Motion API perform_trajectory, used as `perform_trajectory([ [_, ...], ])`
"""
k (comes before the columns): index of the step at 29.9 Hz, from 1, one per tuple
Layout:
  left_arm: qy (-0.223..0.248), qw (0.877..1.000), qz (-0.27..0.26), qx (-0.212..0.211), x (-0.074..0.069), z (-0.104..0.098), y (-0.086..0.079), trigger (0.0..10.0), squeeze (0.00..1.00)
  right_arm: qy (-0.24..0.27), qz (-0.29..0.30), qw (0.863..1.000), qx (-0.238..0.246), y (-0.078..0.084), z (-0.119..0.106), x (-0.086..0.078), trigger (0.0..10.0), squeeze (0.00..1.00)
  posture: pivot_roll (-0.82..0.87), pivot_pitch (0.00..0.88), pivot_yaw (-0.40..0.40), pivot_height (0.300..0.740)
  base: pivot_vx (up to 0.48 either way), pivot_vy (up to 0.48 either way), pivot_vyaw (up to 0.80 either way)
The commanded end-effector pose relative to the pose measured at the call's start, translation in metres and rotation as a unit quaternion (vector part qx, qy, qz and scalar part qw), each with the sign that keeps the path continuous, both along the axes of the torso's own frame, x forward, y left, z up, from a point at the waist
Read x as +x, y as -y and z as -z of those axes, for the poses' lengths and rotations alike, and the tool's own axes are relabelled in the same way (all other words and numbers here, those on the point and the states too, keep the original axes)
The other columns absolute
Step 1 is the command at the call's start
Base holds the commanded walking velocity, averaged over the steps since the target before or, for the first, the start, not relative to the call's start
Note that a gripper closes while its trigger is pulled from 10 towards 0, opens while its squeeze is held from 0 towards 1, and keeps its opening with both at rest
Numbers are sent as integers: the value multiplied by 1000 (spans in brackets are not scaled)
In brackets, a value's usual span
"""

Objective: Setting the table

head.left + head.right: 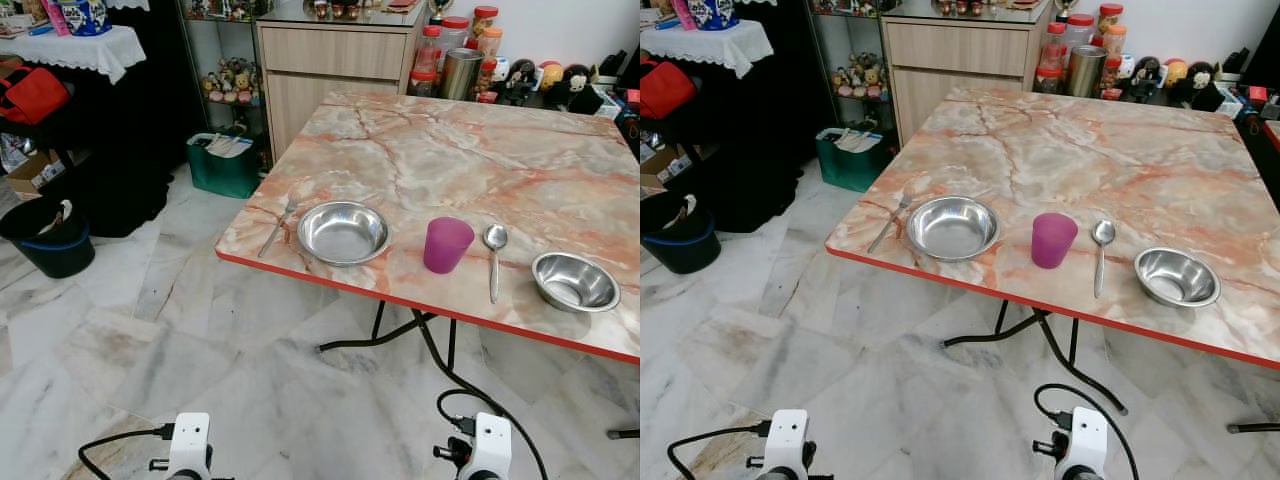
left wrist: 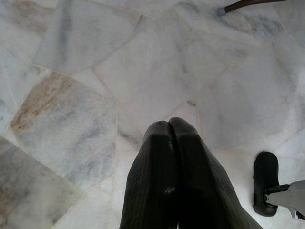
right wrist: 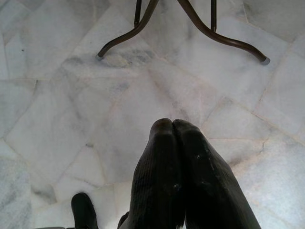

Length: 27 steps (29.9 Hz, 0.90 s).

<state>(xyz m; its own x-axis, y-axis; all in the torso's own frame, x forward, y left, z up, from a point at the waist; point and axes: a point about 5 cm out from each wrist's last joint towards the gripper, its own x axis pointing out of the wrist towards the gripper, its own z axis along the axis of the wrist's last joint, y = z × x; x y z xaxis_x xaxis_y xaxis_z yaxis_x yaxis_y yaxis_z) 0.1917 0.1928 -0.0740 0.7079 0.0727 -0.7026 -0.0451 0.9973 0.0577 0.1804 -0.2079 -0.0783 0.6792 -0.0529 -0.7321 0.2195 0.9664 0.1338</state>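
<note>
A marble-topped table (image 1: 450, 160) with a red edge stands ahead. Along its near edge lie a fork (image 1: 277, 227), a large steel bowl (image 1: 343, 233), a purple cup (image 1: 446, 245), a spoon (image 1: 494, 256) and a smaller steel bowl (image 1: 574, 281). Both arms hang low in front of the table, over the marble floor. My left gripper (image 2: 168, 125) is shut with nothing in it. My right gripper (image 3: 172, 125) is shut too, holding nothing, with the table's dark metal legs (image 3: 143, 28) beyond it.
A wooden cabinet (image 1: 335, 60) with jars stands behind the table. A green bin (image 1: 222, 165) sits beside it. A black bucket (image 1: 50, 235) and a black-draped stand are at the left. Open marble floor lies between me and the table.
</note>
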Motion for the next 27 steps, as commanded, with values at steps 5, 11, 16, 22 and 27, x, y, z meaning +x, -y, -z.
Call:
perform_trajectory([
  [5, -13, 1000, 1, 4, -4, 2, -2, 10000, 0, -11, 5, 1000, 4, -1, 3, -4, 10000, 0, -26, 0, 2, 740, 0, 0, 0],
  [11, -29, 1000, 9, -4, -5, 6, 12, 10000, 0, -11, -19, 1000, 21, -20, 3, 2, 10000, 0, -6, 0, -25, 740, 0, 0, 0],
  [16, -29, 1000, 8, -4, -6, 6, 12, 10000, 0, -10, -20, 1000, 22, -22, 3, 2, 10000, 0, -6, 0, -25, 740, 0, 0, 0],
  [22, -30, 1000, 8, -2, -6, 6, 11, 10000, 0, -11, -21, 999, 22, -22, 3, 2, 10000, 0, -4, 0, -22, 740, 0, 0, 0],
  [27, -31, 999, 10, -1, -6, 6, 10, 10000, 0, -16, -23, 999, 22, -23, 4, 2, 10000, 0, -6, 0, -19, 740, 0, 0, 0],
])
